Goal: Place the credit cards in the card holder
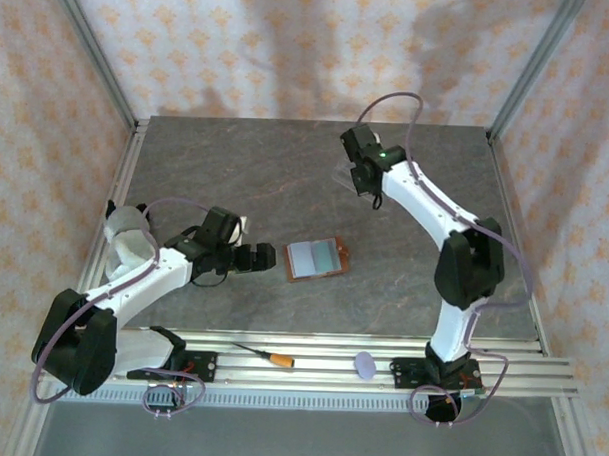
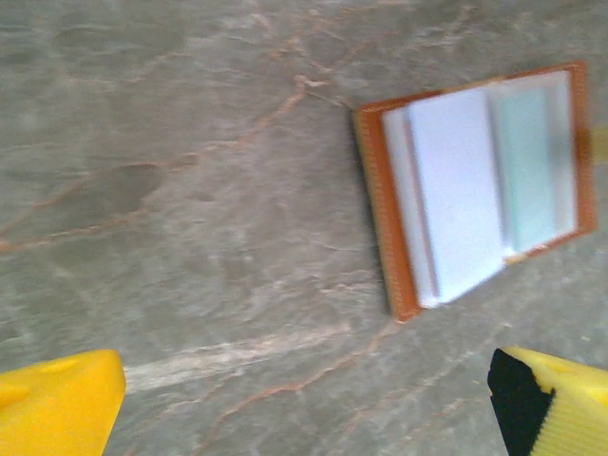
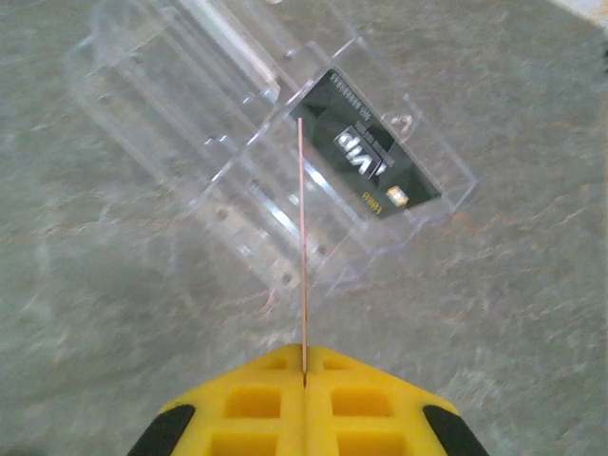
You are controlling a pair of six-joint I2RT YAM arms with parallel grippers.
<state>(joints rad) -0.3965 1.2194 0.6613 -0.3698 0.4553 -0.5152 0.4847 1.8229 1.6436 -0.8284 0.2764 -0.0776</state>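
Note:
The card holder (image 1: 313, 258) (image 2: 475, 190) lies open in the middle of the table, brown outside with pale pockets. A teal-green credit card (image 1: 327, 255) (image 2: 527, 171) sits in its right-hand pocket. My left gripper (image 1: 268, 257) (image 2: 304, 404) hovers just left of the holder, open and with nothing between its fingers. At the back of the table, my right gripper (image 1: 364, 180) (image 3: 304, 375) is shut on a thin credit card (image 3: 301, 237) seen edge-on, its edge reddish. It holds that card over a clear plastic tray (image 3: 190, 95).
A black card (image 3: 370, 157) lies in the clear tray (image 1: 344, 174). An orange-handled screwdriver (image 1: 265, 355) and a small purple disc (image 1: 364, 364) rest on the rails at the near edge. Metal frame posts and patterned walls enclose the table.

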